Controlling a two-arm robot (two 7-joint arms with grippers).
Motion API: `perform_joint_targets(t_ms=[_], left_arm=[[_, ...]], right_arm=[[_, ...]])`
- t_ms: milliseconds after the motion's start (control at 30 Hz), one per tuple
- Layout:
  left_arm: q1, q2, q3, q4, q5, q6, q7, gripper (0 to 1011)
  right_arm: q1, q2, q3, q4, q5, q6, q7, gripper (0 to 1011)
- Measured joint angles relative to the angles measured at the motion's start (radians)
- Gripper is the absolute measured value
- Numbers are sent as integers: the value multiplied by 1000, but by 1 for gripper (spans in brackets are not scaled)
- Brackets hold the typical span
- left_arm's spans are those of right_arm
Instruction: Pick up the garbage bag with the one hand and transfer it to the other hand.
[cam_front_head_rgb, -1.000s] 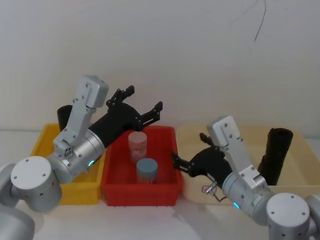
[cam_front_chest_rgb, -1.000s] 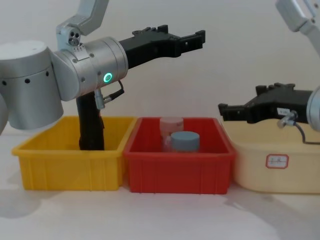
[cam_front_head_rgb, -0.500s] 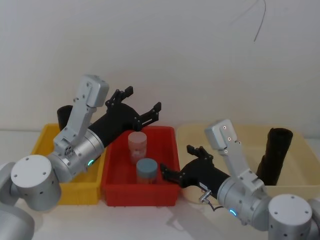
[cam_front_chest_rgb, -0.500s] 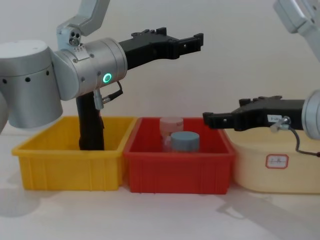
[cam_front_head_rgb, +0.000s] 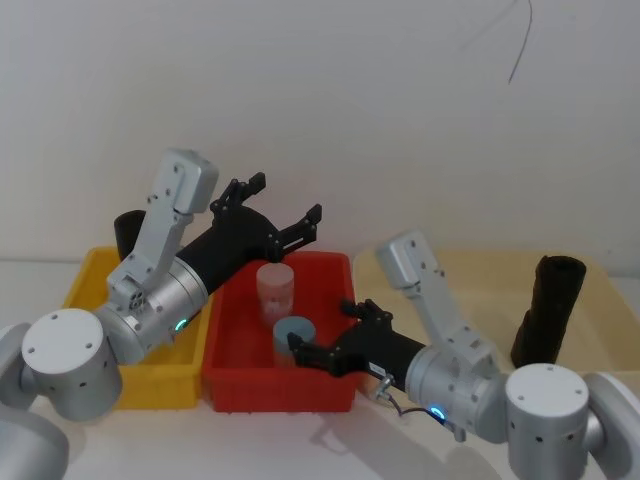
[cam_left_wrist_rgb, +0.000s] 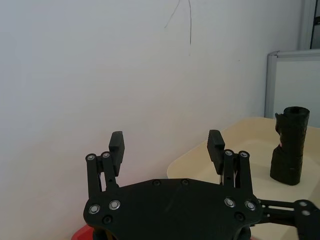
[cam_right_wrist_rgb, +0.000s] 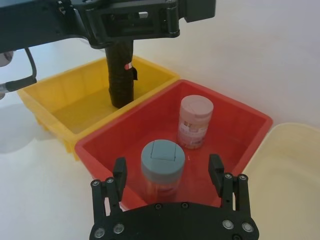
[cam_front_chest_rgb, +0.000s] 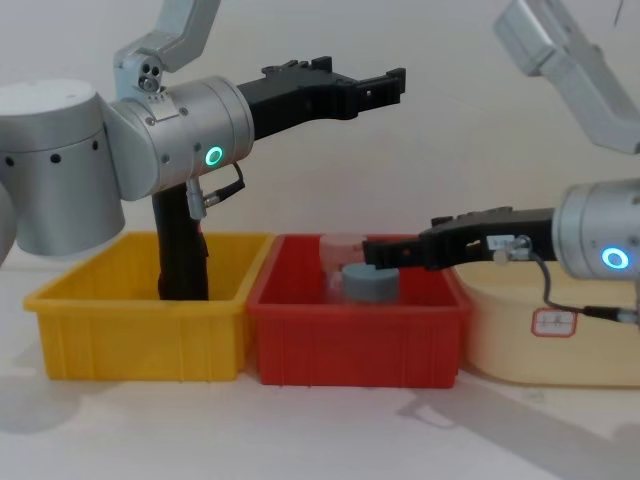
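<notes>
One black garbage bag (cam_front_chest_rgb: 180, 250) roll stands upright in the yellow bin (cam_front_chest_rgb: 140, 335), behind my left arm; it shows too in the right wrist view (cam_right_wrist_rgb: 121, 70). A second black roll (cam_front_head_rgb: 548, 310) leans in the beige bin (cam_front_head_rgb: 490, 272). My left gripper (cam_front_head_rgb: 287, 197) hangs open and empty, high above the red bin (cam_front_head_rgb: 280, 385). My right gripper (cam_front_head_rgb: 322, 325) is open and low over the red bin. Its fingers flank the blue-lidded jar (cam_right_wrist_rgb: 162, 161) without closing on it.
A pink-lidded jar (cam_front_head_rgb: 275, 285) stands behind the blue-lidded one in the red bin. The three bins sit side by side: yellow, red, beige. A white wall rises close behind them. Bare table lies in front of the bins.
My right gripper has swung left from the beige bin to above the red bin, dropping toward the blue-lidded jar. The left arm has held still.
</notes>
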Motion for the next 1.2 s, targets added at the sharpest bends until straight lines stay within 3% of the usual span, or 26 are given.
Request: perform_joint_targets(t_ms=[567, 1200], left_arm=[[-1, 0, 0, 1, 1, 2, 1, 1002], [-1, 0, 0, 1, 1, 2, 1, 1002]], right_arm=[[112, -23, -40, 140, -1, 13, 17, 1000], [182, -45, -61, 240, 20, 43, 39, 1000]])
